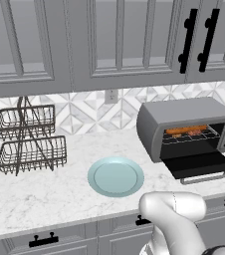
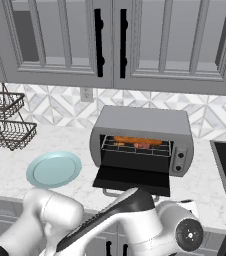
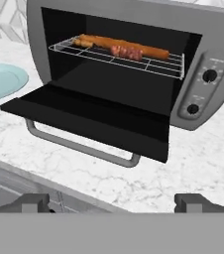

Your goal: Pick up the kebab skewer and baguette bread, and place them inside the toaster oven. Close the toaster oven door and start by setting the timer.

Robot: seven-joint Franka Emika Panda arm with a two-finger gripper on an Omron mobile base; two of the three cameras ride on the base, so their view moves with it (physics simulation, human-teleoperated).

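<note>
**Food on the rack, door down**

Baguette bread [image 3: 134,45] and kebab skewer [image 3: 126,52] lying side by side on the wire rack [image 3: 153,65] inside the toaster oven [image 3: 134,15], skewer on the nearer side, touching or nearly so. Toaster oven door [image 3: 89,116] dropped flat toward the counter's [image 3: 193,163] front edge, bar handle [image 3: 79,146] outermost. Two control knobs [image 3: 209,75] on the right strip. Gripper [image 3: 113,202] released, fingertips wide apart, holding nothing, facing the open cavity. Pale blue plate [image 1: 115,176] bare, left of the oven. Two-tier wire basket [image 1: 27,139] near the counter's back left.
</note>
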